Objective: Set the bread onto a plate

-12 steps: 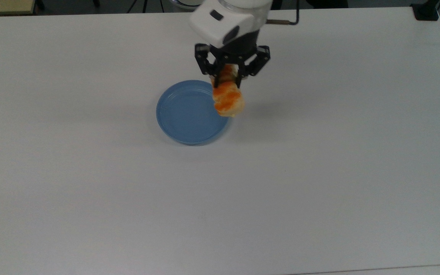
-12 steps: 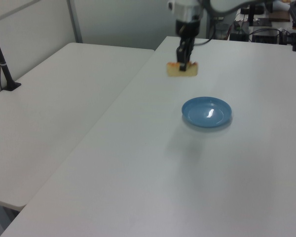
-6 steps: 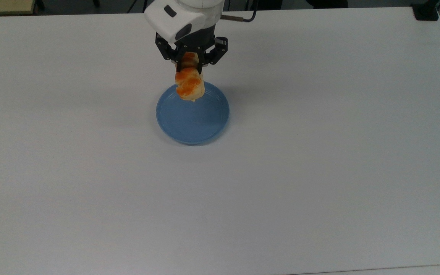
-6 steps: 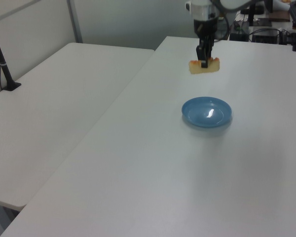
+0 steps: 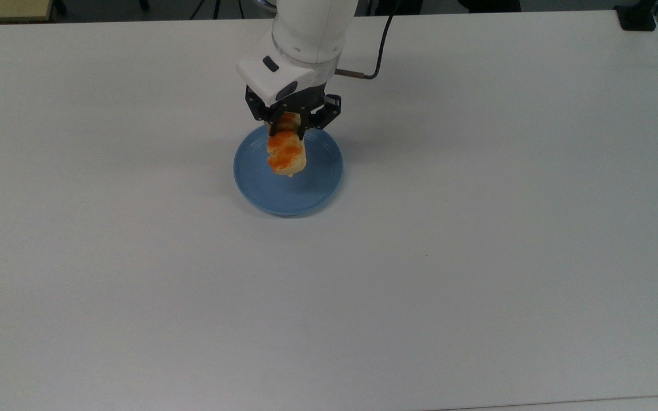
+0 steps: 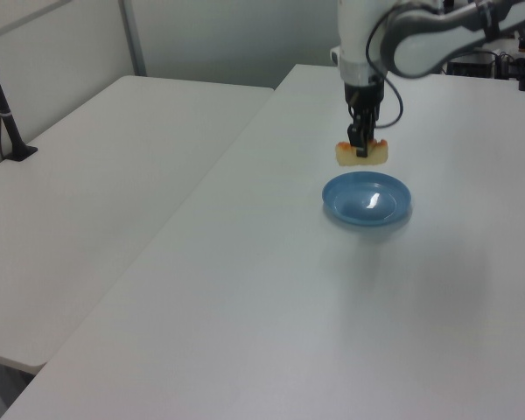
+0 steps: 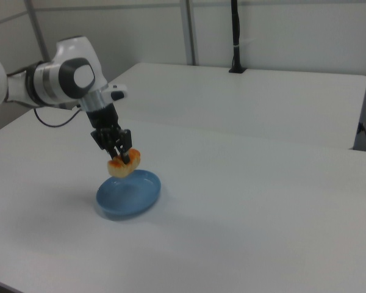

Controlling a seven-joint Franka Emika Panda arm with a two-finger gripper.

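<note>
Above the plate (image 5: 306,194), seemingly clear of it, the gripper (image 5: 288,130) clamps the bread (image 5: 287,154).

A broad white desk (image 5: 477,257) fills the room's middle, with a second white table (image 6: 96,175) set just beside it. Pale partition walls (image 7: 280,30) with grey metal posts stand behind, and a black pole (image 7: 235,36) rises from the far table.

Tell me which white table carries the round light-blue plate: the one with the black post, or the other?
The other: the white table under the hand, bearing the light-blue plate. The table with the black post stands right against it.
</note>
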